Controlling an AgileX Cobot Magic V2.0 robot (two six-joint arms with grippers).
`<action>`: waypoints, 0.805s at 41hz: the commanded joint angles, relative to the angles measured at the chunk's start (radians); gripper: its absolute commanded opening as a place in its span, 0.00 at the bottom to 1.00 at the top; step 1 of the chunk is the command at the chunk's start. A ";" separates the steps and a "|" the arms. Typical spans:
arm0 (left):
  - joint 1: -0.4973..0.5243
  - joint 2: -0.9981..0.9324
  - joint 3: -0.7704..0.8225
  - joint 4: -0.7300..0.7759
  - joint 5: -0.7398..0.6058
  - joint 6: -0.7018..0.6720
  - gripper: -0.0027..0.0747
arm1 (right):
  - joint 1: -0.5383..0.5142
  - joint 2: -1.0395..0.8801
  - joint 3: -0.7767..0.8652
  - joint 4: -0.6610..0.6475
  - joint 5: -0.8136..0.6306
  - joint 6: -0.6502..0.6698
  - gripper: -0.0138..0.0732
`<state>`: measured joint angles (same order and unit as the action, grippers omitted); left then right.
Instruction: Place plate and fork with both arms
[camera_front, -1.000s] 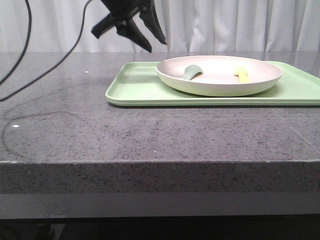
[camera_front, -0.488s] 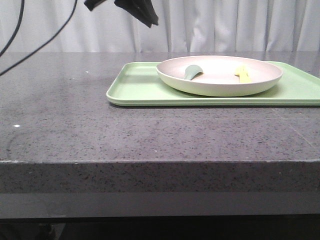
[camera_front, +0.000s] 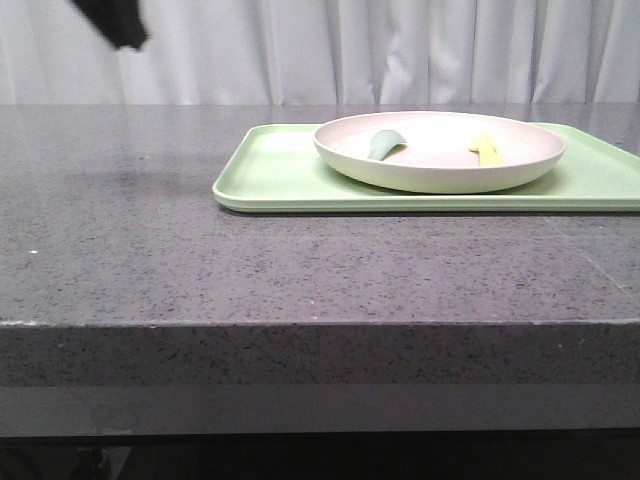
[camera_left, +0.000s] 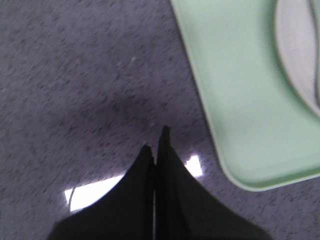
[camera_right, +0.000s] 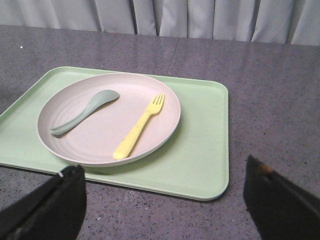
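Note:
The pale pinkish-cream plate (camera_front: 440, 150) sits on the light-green tray (camera_front: 280, 175) at the right of the table; it also shows in the right wrist view (camera_right: 107, 117). The pale-yellow fork (camera_right: 139, 127) lies in the plate, also seen in the front view (camera_front: 486, 148). My left gripper (camera_left: 157, 142) is shut and empty above bare table left of the tray; in the front view only a dark blurred bit of it (camera_front: 115, 22) shows at the top left. My right gripper (camera_right: 162, 200) is open and empty, on the near side of the tray.
A small grey-green spoon-like piece (camera_right: 82, 112) lies in the plate beside the fork. The grey speckled table (camera_front: 120, 240) stretches to the left of the tray. White curtains (camera_front: 400, 50) hang behind it.
My left gripper has risen and swung left, from above the tray's left end to the top left corner of the front view. Its cable has left the view.

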<state>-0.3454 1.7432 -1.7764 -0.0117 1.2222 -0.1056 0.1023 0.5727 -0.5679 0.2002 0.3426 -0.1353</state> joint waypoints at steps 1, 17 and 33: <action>0.039 -0.158 0.122 0.012 -0.128 -0.026 0.01 | -0.001 0.005 -0.035 -0.004 -0.071 0.000 0.91; 0.102 -0.618 0.735 0.017 -0.675 -0.026 0.01 | -0.001 0.005 -0.035 -0.004 -0.072 0.000 0.91; 0.102 -1.063 1.173 0.019 -1.036 -0.026 0.01 | -0.001 0.048 -0.052 0.012 -0.056 0.000 0.91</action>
<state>-0.2452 0.7637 -0.6303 0.0052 0.3341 -0.1195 0.1023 0.5875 -0.5726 0.2002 0.3529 -0.1353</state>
